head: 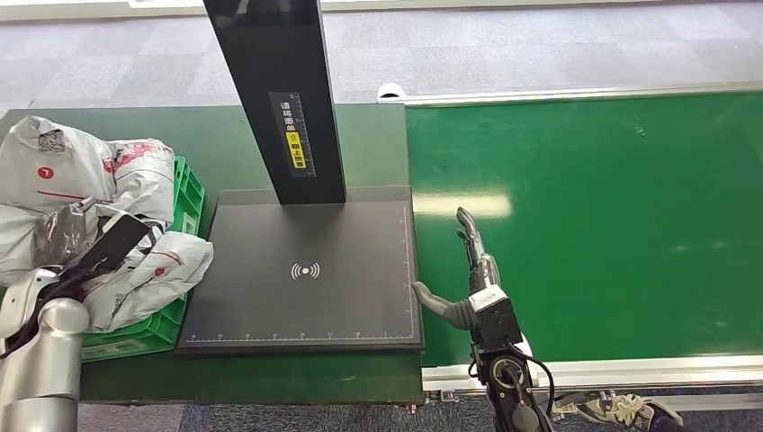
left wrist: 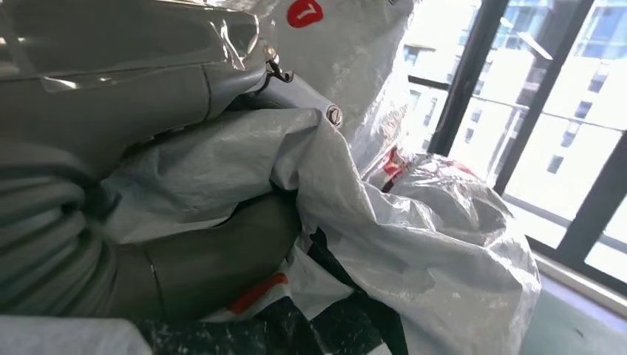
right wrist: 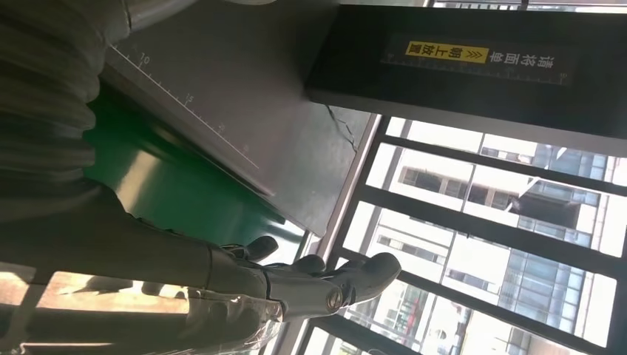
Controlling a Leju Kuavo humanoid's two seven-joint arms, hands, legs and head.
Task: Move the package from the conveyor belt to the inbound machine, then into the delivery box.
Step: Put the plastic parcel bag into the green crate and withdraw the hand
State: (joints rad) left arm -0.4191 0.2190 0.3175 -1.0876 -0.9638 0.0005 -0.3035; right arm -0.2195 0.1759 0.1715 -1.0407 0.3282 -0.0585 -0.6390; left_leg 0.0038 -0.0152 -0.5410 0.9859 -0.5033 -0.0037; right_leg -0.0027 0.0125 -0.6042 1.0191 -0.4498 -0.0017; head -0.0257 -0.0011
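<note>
Package at the delivery box; right hand idle over the belt.

The left hand (head: 54,270) lay among grey packages (head: 135,270) heaped in the green delivery box (head: 184,193); whether it held one could not be told. The right hand (head: 468,270) was spread, holding nothing, above the conveyor belt (head: 612,216). The inbound machine (head: 306,270) bore nothing, so the transfer appeared nearly complete.

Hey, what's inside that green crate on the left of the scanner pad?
The green crate is heaped with grey and white plastic mail bags, piled above its rim. The left robot hand reaches into the pile. The bags cover the crate's bottom, so anything beneath them is hidden.
</note>
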